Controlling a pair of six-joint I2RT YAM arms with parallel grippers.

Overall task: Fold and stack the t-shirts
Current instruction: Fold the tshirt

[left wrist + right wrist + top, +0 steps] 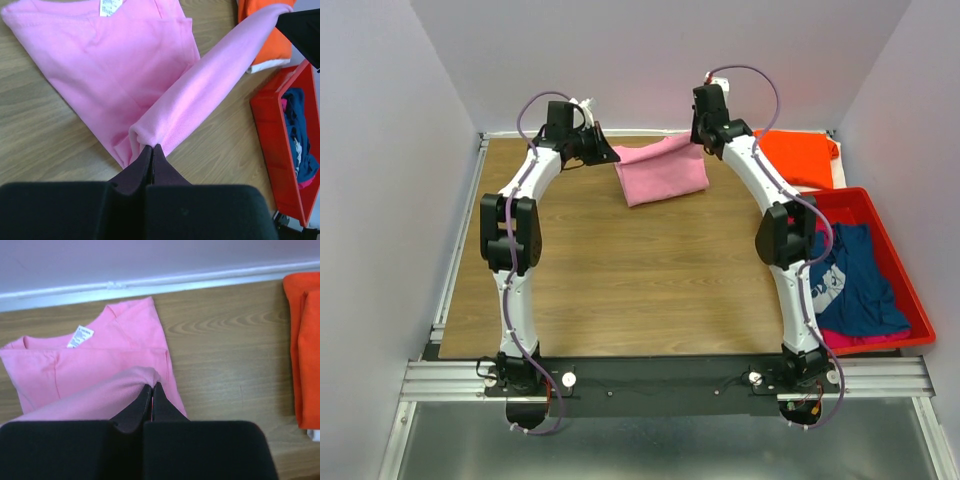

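Pink cotton fills the upper middle of the overhead view: the pink t-shirt (pixel 662 170) lies partly folded on the wooden table (pixel 640 280), close to its far edge and between the two arms' ends. The left gripper (pixel 151 147) is closed tight on the garment. In its wrist view the black fingertips meet at lower centre with a pinch of pink fabric held between them. From there a raised fold of cloth runs diagonally to the upper right of that frame, where a black tip grips its other end. The right gripper (pixel 151 386) is likewise clamped on the shirt, its fingers pressed together on a rounded ridge of fabric at the middle of its own view. Beneath both grips the rest of the shirt lies flat on the wood, and a white label (pixel 80 336) shows at the neckline.

The orange t-shirt (pixel 800 155) lies folded in the upper right of the overhead view, on the table just behind the right arm. Below it, along the right edge of the frame, stands the red bin (pixel 920 320). Inside it the navy t-shirt (pixel 855 275), with white print, lies crumpled on top of the magenta t-shirt (pixel 860 342), which shows along the bin's near side.
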